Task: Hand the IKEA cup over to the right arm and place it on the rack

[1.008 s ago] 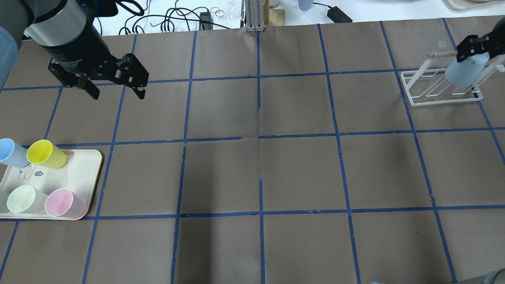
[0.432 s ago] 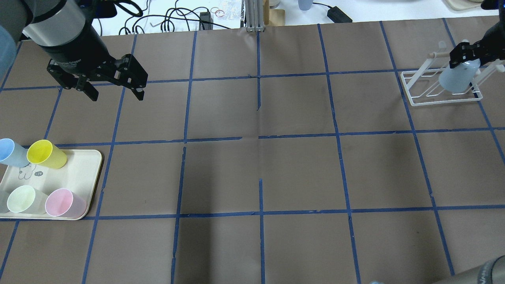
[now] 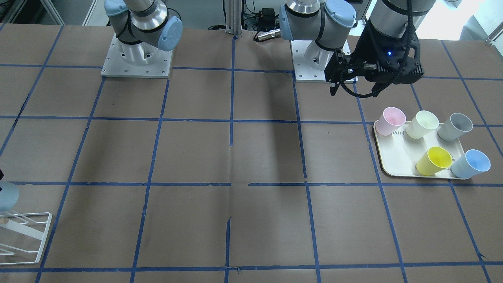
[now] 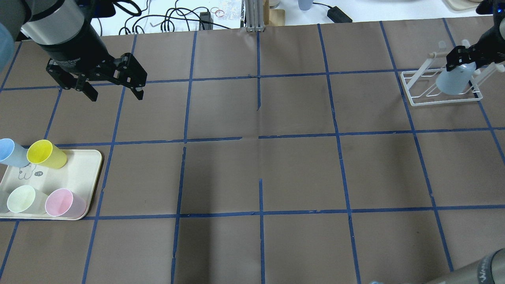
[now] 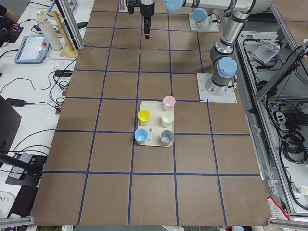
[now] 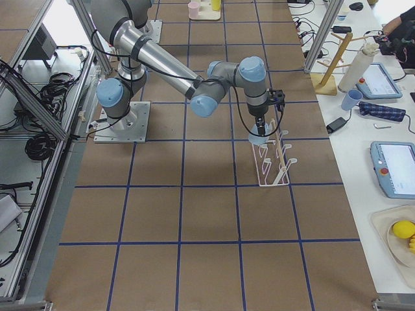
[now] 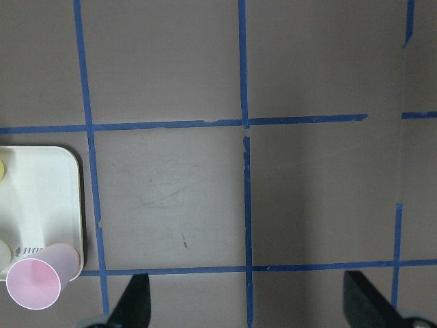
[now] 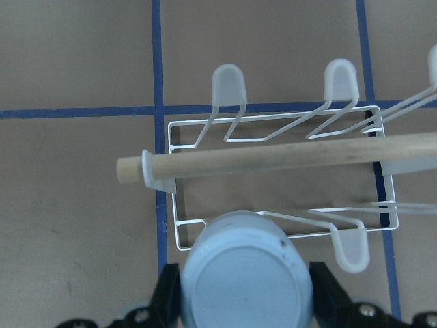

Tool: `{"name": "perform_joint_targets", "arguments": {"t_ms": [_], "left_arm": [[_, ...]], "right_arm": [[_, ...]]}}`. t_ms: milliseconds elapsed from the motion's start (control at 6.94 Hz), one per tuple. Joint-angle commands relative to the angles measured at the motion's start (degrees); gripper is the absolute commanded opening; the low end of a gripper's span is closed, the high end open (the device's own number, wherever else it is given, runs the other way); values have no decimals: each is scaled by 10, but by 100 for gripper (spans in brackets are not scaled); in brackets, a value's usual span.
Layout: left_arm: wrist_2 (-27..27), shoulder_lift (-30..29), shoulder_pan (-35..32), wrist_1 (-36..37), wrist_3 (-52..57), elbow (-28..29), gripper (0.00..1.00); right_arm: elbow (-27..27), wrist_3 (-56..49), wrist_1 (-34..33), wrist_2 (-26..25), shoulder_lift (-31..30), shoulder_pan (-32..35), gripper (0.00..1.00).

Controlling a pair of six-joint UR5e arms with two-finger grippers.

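My right gripper [image 4: 459, 60] is shut on the pale blue IKEA cup [image 4: 451, 81] and holds it over the white wire rack [image 4: 426, 100] at the far right. In the right wrist view the cup's closed base [image 8: 246, 283] faces the camera between the fingers. It sits just in front of the rack's [image 8: 273, 123] wooden rod [image 8: 273, 160]. The exterior right view shows the cup [image 6: 259, 137] above the rack's [image 6: 272, 170] far end. My left gripper [image 4: 116, 94] is open and empty above the table at the far left. A second blue cup [image 4: 10, 152] stands on the tray.
A cream tray [image 4: 79, 173] at the left holds a yellow cup [image 4: 45, 154], a blue cup, a pale green cup [image 4: 21, 199], a pink cup [image 4: 63, 203] and a grey cup [image 3: 456, 126]. Cables and tools lie beyond the table's far edge.
My right gripper has moved the blue cup left and lower over the rack. My left gripper has barely moved and stays open.
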Motion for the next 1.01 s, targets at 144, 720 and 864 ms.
{"name": "perform_joint_targets", "arguments": {"t_ms": [144, 720, 864], "left_arm": [[1, -2, 1, 5, -7, 2, 100], [-5, 1, 1, 3, -7, -1, 100], [-5, 0, 1, 3, -7, -1, 100]], "right_arm": [[1, -1, -11, -1, 17, 0, 18], [1, 4, -21, -1, 35, 0, 58], [1, 0, -21, -6, 36, 0, 100]]}}
